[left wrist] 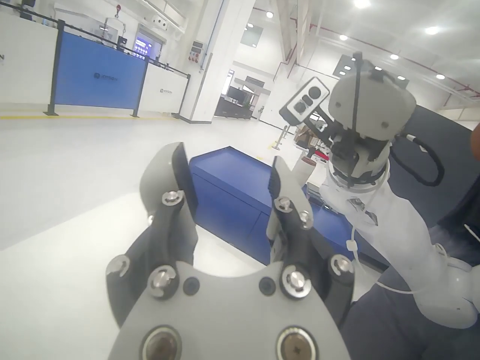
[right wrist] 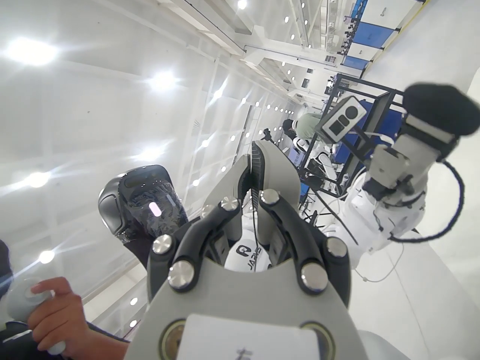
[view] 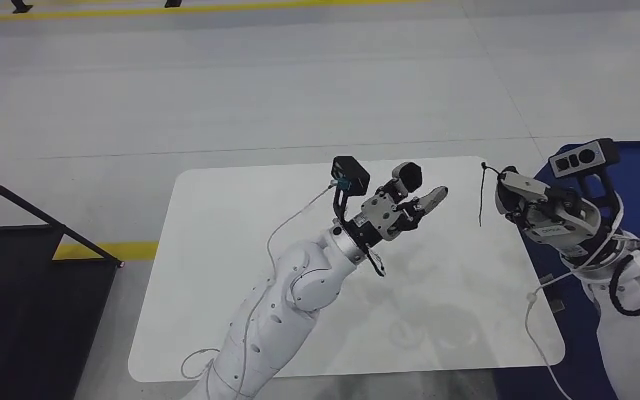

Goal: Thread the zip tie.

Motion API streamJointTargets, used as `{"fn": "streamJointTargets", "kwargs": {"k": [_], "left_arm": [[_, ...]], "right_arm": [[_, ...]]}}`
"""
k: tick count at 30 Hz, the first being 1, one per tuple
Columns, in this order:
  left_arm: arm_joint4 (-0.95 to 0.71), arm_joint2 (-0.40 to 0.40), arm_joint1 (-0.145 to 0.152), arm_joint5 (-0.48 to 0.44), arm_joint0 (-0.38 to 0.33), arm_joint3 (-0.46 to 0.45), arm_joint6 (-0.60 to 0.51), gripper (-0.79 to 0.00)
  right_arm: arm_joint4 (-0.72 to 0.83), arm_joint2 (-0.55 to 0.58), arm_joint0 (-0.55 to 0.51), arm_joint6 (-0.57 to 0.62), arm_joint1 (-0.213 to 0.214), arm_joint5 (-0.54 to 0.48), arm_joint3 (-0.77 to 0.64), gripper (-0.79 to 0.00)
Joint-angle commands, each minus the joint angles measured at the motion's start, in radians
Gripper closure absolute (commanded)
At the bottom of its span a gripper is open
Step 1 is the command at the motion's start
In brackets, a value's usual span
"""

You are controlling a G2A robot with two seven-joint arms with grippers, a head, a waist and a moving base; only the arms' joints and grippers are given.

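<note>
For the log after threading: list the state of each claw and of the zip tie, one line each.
left claw: open, holding nothing.
right claw: shut on the zip tie.
zip tie: pinched in the right claw, already threaded through its head, the rest hanging down.

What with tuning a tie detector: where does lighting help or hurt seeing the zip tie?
Top view: even light, dark zip tie clear against white table. Left wrist view: dark against the pale right gripper. Right wrist view: ceiling lamps flare into stars, off the tie.
</note>
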Motion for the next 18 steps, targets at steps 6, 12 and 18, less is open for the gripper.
{"fn": "streamJointTargets", "kwargs": {"k": [6,12,18], "left_arm": [[0.074,-0.125,0.035,-0.011,0.090,-0.219,-0.047,-0.785],[0.067,-0.190,0.060,-0.053,0.179,-0.391,-0.149,-0.785],[0.053,-0.193,0.066,-0.077,0.209,-0.428,-0.166,-0.785]], "right_arm": [[0.002,-0.002,-0.012,0.032,0.000,0.050,-0.007,0.000],[0.002,-0.002,-0.012,0.032,0.000,0.050,-0.007,0.000],[0.002,-0.002,-0.012,0.032,0.000,0.050,-0.007,0.000]]}}
